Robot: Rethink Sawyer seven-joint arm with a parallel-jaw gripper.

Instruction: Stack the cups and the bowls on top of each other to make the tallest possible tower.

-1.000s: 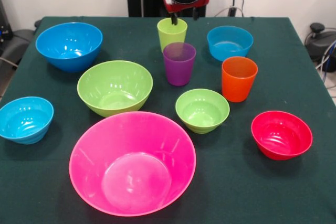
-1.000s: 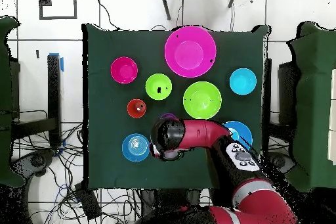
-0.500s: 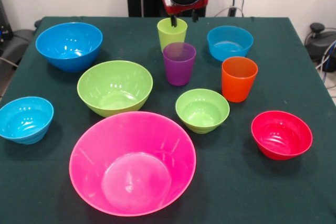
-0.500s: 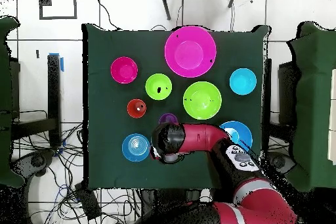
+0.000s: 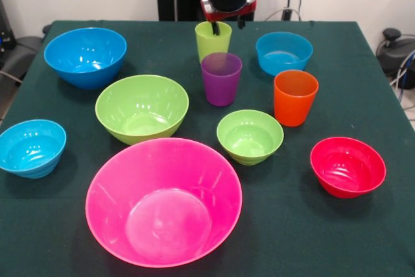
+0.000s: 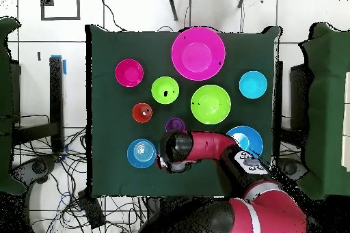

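Note:
My gripper [image 5: 227, 25] hangs over the lime green cup [image 5: 213, 42] at the far middle of the table. It is open: one finger dips inside the cup and the other stands outside its right rim. Just in front stand the purple cup [image 5: 221, 79] and the orange cup [image 5: 295, 98]. All bowls sit apart, none nested: the huge pink bowl [image 5: 164, 200], large green bowl [image 5: 142, 108], large blue bowl [image 5: 85, 56], small green bowl [image 5: 249, 136], red bowl [image 5: 347, 166] and light-blue bowls [image 5: 32, 147] [image 5: 283, 52]. In the overhead view the arm [image 6: 205, 145] hides the lime cup.
The dark green table cloth [image 5: 363, 82] carries everything. Cables and equipment lie on the floor beyond the right edge [image 5: 399, 50]. The arm crosses over part of the large blue bowl [image 6: 247, 136] in the overhead view.
The gripper has sunk slightly and drawn back a little toward the base. The lime green cup has shifted a touch with it. Nothing else moved.

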